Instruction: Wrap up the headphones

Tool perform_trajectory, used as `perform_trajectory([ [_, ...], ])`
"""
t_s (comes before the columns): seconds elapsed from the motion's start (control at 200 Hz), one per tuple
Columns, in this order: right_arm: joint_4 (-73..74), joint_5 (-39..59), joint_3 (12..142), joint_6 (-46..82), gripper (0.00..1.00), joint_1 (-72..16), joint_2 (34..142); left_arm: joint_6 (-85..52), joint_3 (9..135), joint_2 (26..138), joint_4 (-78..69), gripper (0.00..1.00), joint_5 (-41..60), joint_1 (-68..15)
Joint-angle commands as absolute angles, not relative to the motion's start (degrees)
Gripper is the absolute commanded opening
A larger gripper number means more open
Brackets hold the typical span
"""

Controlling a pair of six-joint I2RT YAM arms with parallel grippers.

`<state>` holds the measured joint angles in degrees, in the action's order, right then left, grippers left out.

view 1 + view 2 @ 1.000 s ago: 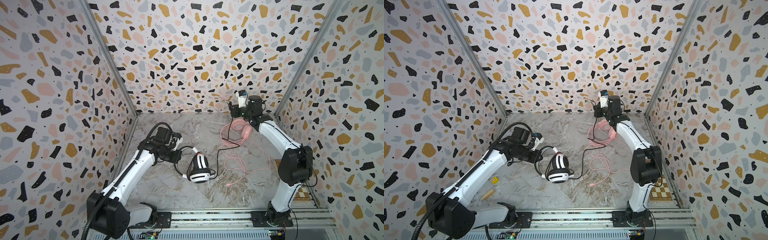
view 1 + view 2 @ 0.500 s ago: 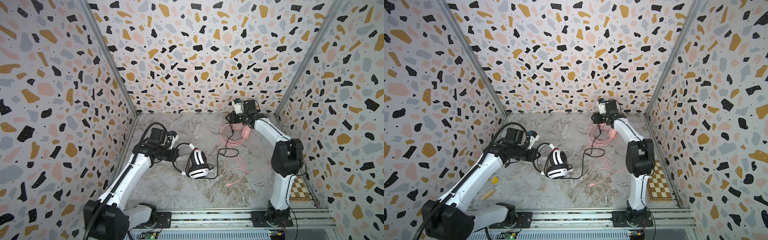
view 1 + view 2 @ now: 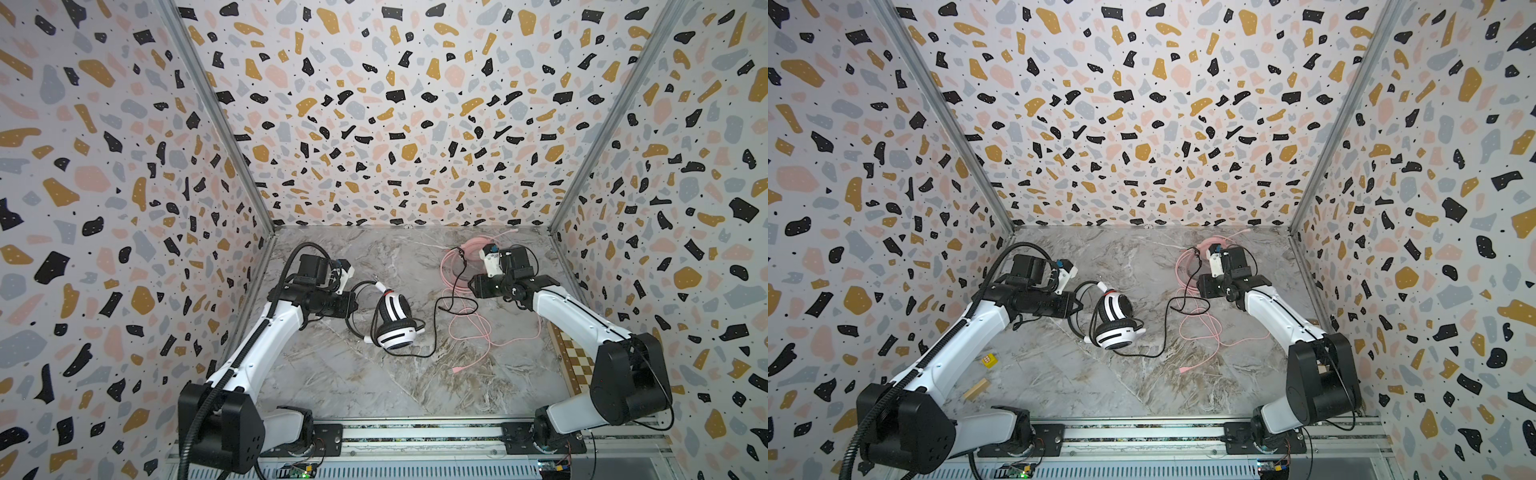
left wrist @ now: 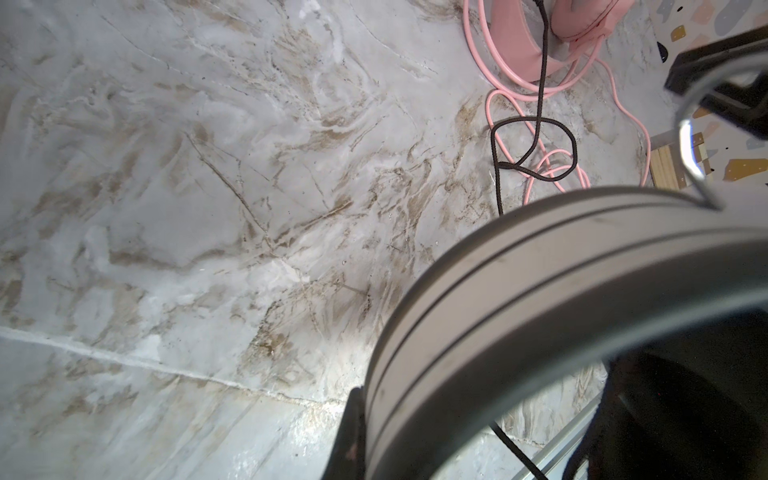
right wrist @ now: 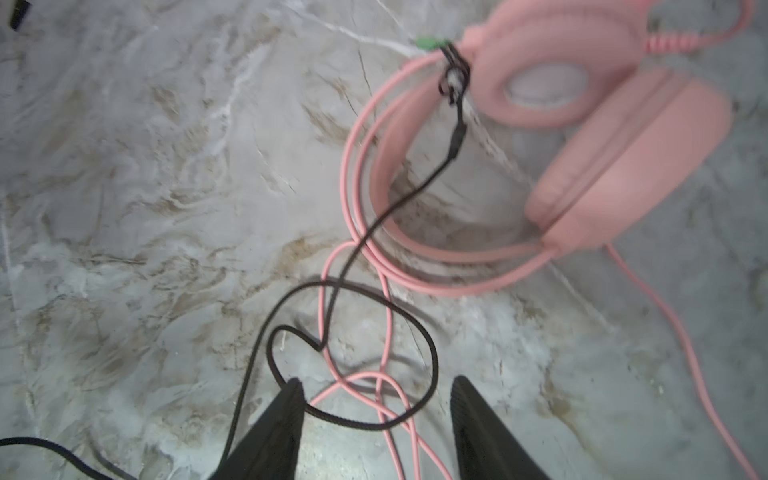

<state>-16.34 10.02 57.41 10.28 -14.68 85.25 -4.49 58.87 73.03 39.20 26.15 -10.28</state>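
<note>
The white headphones (image 3: pixel 395 326) (image 3: pixel 1116 322) stand at mid floor, and my left gripper (image 3: pixel 353 305) (image 3: pixel 1077 305) is shut on their black band (image 4: pixel 540 291). Their thin black cable (image 3: pixel 436 316) (image 5: pixel 432 357) runs right, and its end lies against the pink headphones (image 5: pixel 602 145) (image 3: pixel 467 245) (image 4: pixel 523 45) at the back right. The pink cable (image 3: pixel 473 326) (image 3: pixel 1204 328) sprawls in loose loops. My right gripper (image 5: pixel 376 382) (image 3: pixel 471 286) (image 3: pixel 1198 284) hangs open just above the crossing black and pink cables, holding nothing.
A small yellow cube (image 3: pixel 989 360) and a wooden block (image 3: pixel 976 389) lie near the left arm's base. A checkered board (image 3: pixel 577 361) runs along the right wall. Patterned walls close in three sides, and a metal rail (image 3: pixel 415 432) borders the front.
My right gripper has opened, let go of the black cable's end and come down toward the front. The left gripper stays shut on the white headset, which shifted slightly back.
</note>
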Motion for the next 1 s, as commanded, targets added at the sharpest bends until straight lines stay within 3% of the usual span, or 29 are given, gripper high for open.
perform_trajectory([
  [0.0,-17.64,10.74,54.35,12.38,0.53,-12.52,86.40,-5.58,60.66,72.38,35.77,0.00,31.06,-10.02],
  [0.31,-13.55,13.10,53.03,12.06,0.45,-15.89,88.93,-4.99,59.51,70.28,37.82,0.00,30.85,-10.02],
  [0.455,-14.66,8.87,52.88,9.52,0.45,-21.74,86.64,-5.92,59.63,70.23,37.00,0.00,31.10,-10.02],
  [0.581,-13.56,10.81,52.13,7.20,0.47,-24.72,84.39,-6.42,59.72,70.20,36.21,0.00,31.02,-10.02],
  [0.996,-15.02,-5.35,56.53,1.90,0.56,-34.27,92.96,-5.02,59.32,70.49,37.69,0.00,32.12,-9.96],
])
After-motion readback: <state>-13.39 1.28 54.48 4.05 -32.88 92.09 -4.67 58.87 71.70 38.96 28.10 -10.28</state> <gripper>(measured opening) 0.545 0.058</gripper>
